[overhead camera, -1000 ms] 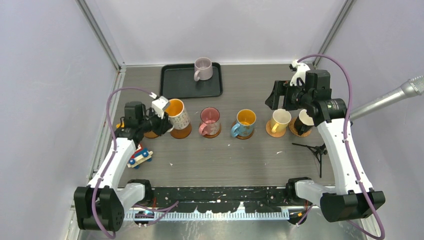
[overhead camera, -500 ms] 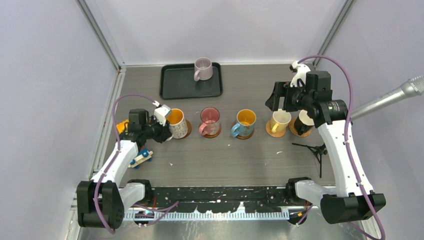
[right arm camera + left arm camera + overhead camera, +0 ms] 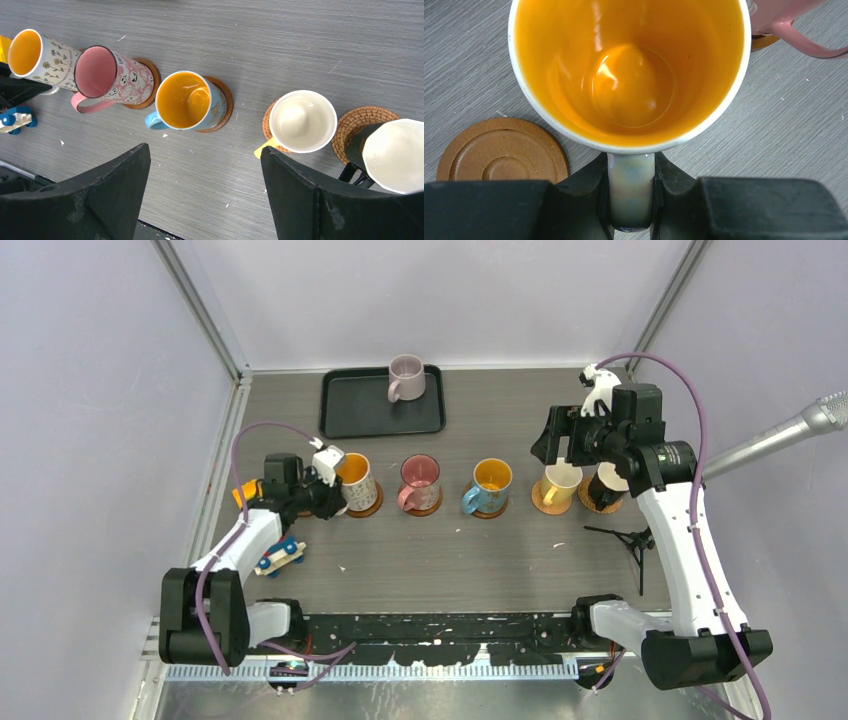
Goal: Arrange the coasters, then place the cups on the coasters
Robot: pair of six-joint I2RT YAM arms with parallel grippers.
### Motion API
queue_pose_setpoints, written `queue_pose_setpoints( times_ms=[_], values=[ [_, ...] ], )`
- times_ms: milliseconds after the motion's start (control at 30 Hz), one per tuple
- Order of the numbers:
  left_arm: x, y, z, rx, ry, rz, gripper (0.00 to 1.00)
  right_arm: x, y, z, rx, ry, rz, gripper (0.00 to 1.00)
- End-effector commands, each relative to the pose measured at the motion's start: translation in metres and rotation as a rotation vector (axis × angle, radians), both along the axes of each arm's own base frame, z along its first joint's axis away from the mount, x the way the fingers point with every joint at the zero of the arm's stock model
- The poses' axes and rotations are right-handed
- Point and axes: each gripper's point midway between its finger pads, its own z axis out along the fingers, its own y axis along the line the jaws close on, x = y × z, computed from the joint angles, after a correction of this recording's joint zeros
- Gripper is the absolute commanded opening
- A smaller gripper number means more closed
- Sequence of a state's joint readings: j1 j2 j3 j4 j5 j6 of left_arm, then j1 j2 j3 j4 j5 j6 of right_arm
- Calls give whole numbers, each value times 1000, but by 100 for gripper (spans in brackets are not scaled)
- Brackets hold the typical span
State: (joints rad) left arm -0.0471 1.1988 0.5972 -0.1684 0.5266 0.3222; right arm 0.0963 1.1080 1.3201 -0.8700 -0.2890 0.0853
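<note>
Clamping white mug (image 3: 629, 75) by handle — left hand (image 3: 630, 200) | right hand (image 3: 205, 195) apart, over cream mug (image 3: 302, 121)

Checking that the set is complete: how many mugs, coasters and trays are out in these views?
Mugs: 6
Coasters: 6
Tray: 1
Total: 13

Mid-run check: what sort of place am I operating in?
Probably a lab test cell: plain wall panels on metal posts enclose the table, a left arm and right arm are bolted at its near edge, and a microphone pokes in.
</note>
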Motion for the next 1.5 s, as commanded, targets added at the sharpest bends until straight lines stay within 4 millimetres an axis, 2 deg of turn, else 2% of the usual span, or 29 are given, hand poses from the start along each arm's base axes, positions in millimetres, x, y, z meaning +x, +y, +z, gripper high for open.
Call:
queue_pose_setpoints(
  times_ms=[0, 133, 167, 233, 267, 400, 467, 733, 800, 867, 1000, 1100, 1333, 1467],
  values=[
    [32, -13, 37, -34, -208, -59, 0, -2, 0, 16, 3, -50, -6, 85],
    [28, -13, 34, -13, -213, -80, 1, -1, -1, 16, 3, -47, -9, 85],
    [28, -12, 34, -3, -218, -83, 7, -1, -1, 15, 2, -46, -9, 85],
    [24, -11, 31, 15, -211, -92, 29, 0, -1, 16, 4, -46, -12, 85],
    [22, -11, 29, 20, -203, -104, 36, 0, 0, 16, 5, -49, -10, 85],
    [9, -13, 26, 29, -189, -144, 50, 1, 0, 14, 8, -46, -12, 85],
    [2, -13, 27, 36, -185, -162, 54, 1, 0, 14, 5, -45, -11, 85],
    [-40, -17, 40, 50, -156, -264, 53, 0, -1, 12, -7, -50, -6, 85],
    [-45, -18, 40, 42, -150, -278, 52, 1, -1, 11, -4, -49, -4, 85],
    [-43, -17, 41, 47, -147, -267, 53, 3, 0, 11, -2, -48, -4, 85],
    [-24, -6, 46, 63, -117, -155, 56, 5, 1, 11, 3, -48, 2, 85],
    [-15, -6, 51, 52, -78, -125, 56, 6, 2, 11, 5, -48, 6, 85],
    [2, 6, 39, 116, -49, -88, 48, 5, 0, 13, -10, -62, 9, 85],
    [5, 4, 37, 121, -56, -119, 46, 2, -1, 13, -21, -63, 10, 85]
  ],
)
